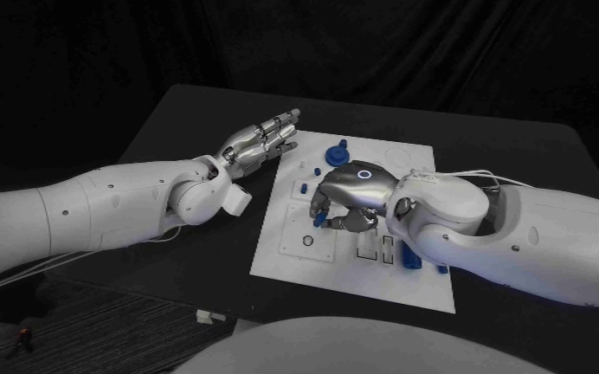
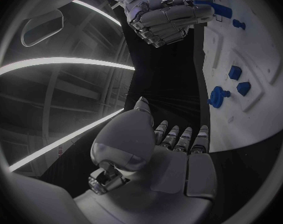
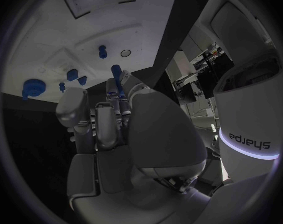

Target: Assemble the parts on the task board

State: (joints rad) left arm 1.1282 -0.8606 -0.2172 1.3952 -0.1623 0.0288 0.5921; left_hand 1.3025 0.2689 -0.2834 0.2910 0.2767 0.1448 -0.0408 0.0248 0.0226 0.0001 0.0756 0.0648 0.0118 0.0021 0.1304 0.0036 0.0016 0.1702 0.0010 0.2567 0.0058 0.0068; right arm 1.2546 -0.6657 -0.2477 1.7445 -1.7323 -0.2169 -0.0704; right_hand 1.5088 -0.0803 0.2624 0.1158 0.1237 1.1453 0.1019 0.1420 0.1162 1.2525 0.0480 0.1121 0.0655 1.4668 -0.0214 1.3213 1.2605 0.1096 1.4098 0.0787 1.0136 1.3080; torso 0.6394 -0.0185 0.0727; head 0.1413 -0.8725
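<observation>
The board (image 1: pixel 344 257) lies flat in the middle of the desk (image 1: pixel 187 132). The right hand (image 1: pixel 350 196) is over the board's middle with its fingers curled down around a blue part (image 1: pixel 319 216); the left wrist view shows a blue piece gripped between those closed fingers, just above the board. The left hand (image 1: pixel 260 143) hovers over the bare desk just beside the board's left far corner, fingers straight and slightly apart, holding nothing. Other blue parts sit on the board: a round knob (image 1: pixel 337 154) near its far edge, and a bar (image 1: pixel 411 257) near the right forearm. From the right wrist, several small blue pieces (image 3: pixel 73 75) sit in the board's recesses beyond the fingertips (image 3: pixel 119 79).
</observation>
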